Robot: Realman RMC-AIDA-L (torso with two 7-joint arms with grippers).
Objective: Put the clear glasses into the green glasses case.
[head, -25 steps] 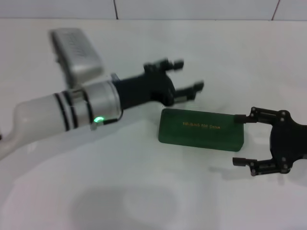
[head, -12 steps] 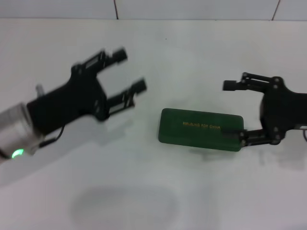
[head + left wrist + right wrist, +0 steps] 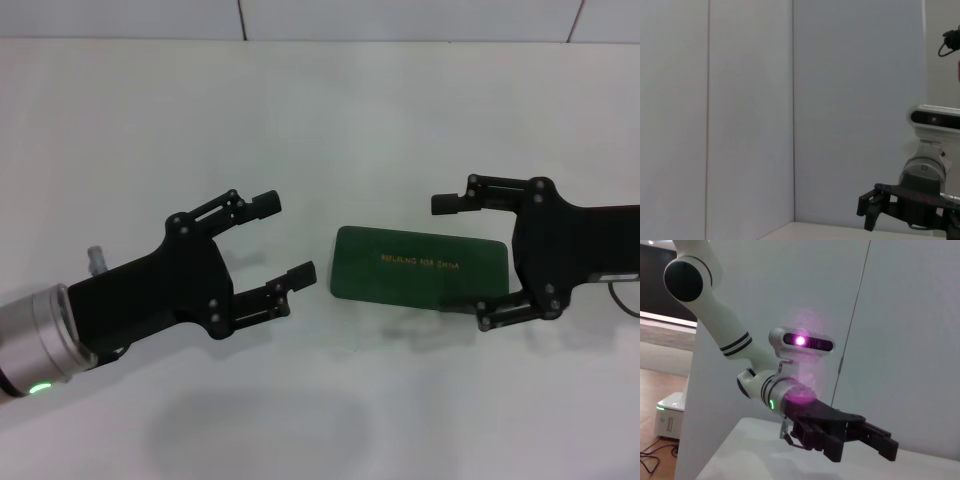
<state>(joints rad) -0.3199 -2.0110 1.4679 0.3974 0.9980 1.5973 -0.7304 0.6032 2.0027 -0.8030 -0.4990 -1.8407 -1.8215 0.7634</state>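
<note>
The green glasses case [image 3: 415, 270] lies shut on the white table, gold lettering up, in the middle of the head view. My right gripper [image 3: 460, 262] is open at the case's right end, one finger past the far edge and one at the near edge. My left gripper [image 3: 288, 238] is open and holds nothing, just left of the case and apart from it. The clear glasses are out of view. The left wrist view catches the right gripper [image 3: 871, 209] from afar. In the right wrist view the left gripper [image 3: 875, 440] shows with its white arm.
The white table [image 3: 330, 120] runs back to a tiled wall [image 3: 400, 18]. A thin black cable [image 3: 626, 296] hangs off the right arm at the frame's right edge. White panel walls [image 3: 750, 110] fill the wrist views.
The left arm swung from behind the case toward the front left and now points at the case's left end. The right gripper moved left and farther back, over the case's right end.
</note>
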